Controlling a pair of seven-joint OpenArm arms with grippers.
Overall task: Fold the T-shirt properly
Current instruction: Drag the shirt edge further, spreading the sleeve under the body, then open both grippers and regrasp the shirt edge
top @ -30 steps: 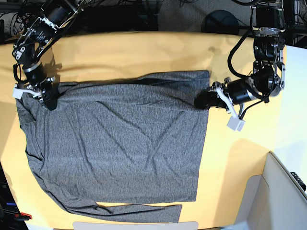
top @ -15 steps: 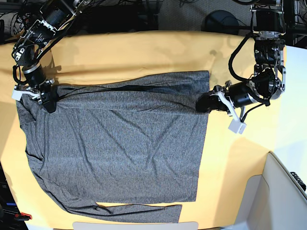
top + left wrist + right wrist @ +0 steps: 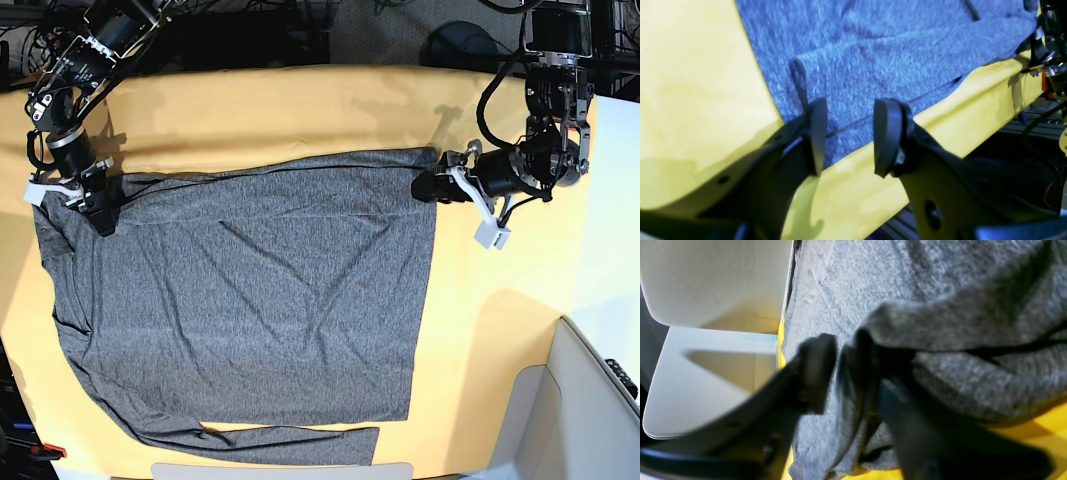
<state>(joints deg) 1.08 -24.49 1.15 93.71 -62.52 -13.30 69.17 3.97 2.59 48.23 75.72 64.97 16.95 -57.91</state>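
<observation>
Grey fabric of the T-shirt lies spread flat over the yellow cloth, its far hem folded into a narrow band and a sleeve trailing along the near edge. Bare yellow runs wide beyond the far hem and along the shirt's straight side edge. The left gripper sits at the far corner of that side edge, jaws parted with shirt edge showing in the gap and nothing clamped. The right gripper is at the opposite far corner; its fingers stand slightly apart with a fold of shirt draped between and over them, though blur hides whether they pinch it. A white panel borders the table's near corner.
</observation>
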